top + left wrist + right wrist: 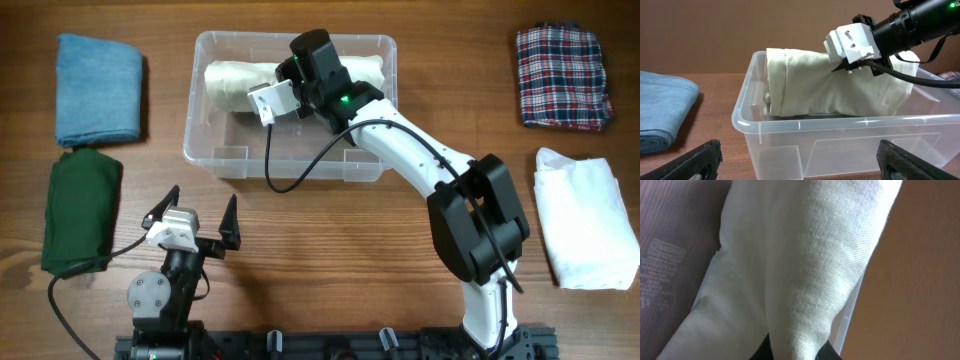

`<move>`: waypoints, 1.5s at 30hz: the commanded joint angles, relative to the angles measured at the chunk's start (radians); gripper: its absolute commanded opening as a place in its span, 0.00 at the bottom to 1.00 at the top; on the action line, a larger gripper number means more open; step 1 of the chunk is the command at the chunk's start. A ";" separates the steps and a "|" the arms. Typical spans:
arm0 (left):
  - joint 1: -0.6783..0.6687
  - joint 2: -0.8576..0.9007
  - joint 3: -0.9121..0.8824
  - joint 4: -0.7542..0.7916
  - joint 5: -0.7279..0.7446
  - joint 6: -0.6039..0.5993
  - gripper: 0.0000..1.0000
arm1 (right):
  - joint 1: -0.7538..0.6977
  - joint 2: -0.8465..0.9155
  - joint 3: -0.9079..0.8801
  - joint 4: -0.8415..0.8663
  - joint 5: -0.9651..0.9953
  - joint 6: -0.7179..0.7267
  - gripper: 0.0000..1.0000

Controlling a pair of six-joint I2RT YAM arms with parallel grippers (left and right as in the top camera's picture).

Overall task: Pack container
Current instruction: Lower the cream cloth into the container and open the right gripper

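One folded cream cloth is already inside the container, the clear bin on the table toward the far side, a little left of centre. The right gripper reaches down into the bin with its jaws pinched narrow on a fold of that cloth. The cloth lies along the far wall, its left end on the bin's floor, while the gripped part looks raised in the left wrist view, so I judge the step in hand to be setting down this first item. The next move calls for lowering the fold until it rests flat, spreading the jaws, and lifting straight up so the fabric does not drag out with the fingers. The left gripper stands wide and holds nothing, just in front of the bin's near left corner. Four more folded pieces wait outside: a blue cloth and a green cloth to the left, a plaid cloth and a white cloth to the right. Nothing blocks the bin's mouth except the right arm and its cable, which drapes over the near wall; the near half of the floor looks free for the next piece
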 commanded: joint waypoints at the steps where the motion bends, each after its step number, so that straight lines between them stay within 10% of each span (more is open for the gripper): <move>1: -0.005 -0.007 -0.005 -0.004 -0.006 -0.002 1.00 | 0.003 -0.001 0.032 0.000 -0.055 0.046 0.04; 4: -0.005 -0.007 -0.005 -0.004 -0.006 -0.002 1.00 | 0.008 -0.001 0.032 -0.015 -0.072 0.070 0.04; 13: -0.005 -0.007 -0.005 -0.004 -0.006 -0.002 1.00 | 0.102 -0.089 0.032 -0.129 -0.068 0.178 0.75; 17: -0.005 -0.007 -0.005 -0.004 -0.006 -0.002 1.00 | 0.161 -0.248 0.032 -0.269 -0.030 0.279 0.91; 22: -0.005 -0.007 -0.005 -0.004 -0.006 -0.002 1.00 | 0.166 -0.420 0.032 -0.264 0.000 0.433 0.79; 30: -0.005 -0.007 -0.005 -0.004 -0.006 -0.002 1.00 | 0.116 -0.403 0.032 -0.337 0.004 0.767 0.08; 31: -0.005 -0.007 -0.005 -0.004 -0.006 -0.002 1.00 | 0.113 -0.405 0.032 -0.338 0.019 0.805 0.15; 33: -0.005 -0.007 -0.005 -0.004 -0.006 -0.002 1.00 | 0.101 -0.411 0.032 -0.334 0.127 0.909 0.64; 40: -0.005 -0.007 -0.005 -0.004 -0.006 -0.002 1.00 | -0.192 -0.474 0.032 -0.364 0.198 1.210 0.93; 45: -0.005 -0.007 -0.005 -0.004 -0.006 -0.002 1.00 | -0.547 -0.469 0.032 -0.357 -0.060 1.372 0.95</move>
